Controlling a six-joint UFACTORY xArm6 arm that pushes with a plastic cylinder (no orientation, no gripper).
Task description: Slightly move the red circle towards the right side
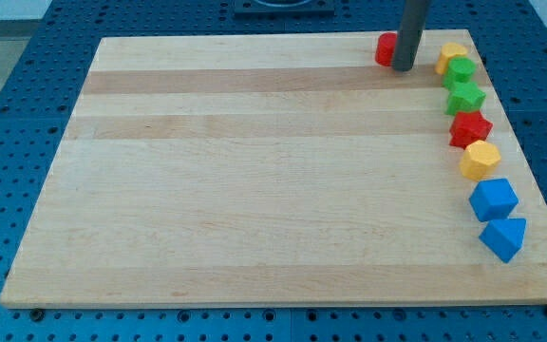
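Note:
The red circle [385, 48] sits at the view's top edge of the wooden board, right of centre, partly hidden behind my rod. My tip [404, 68] rests on the board just to the right of the red circle and slightly below it, touching or nearly touching it. To the right, a column of blocks runs down the board's right edge.
The right-edge column from top to bottom: a yellow block [449, 56], a green block [460, 70], a green star [464, 97], a red star [469, 129], a yellow hexagon [480, 160], a blue block [493, 199], a blue triangle [504, 237]. The wooden board [254, 180] lies on a blue pegboard table.

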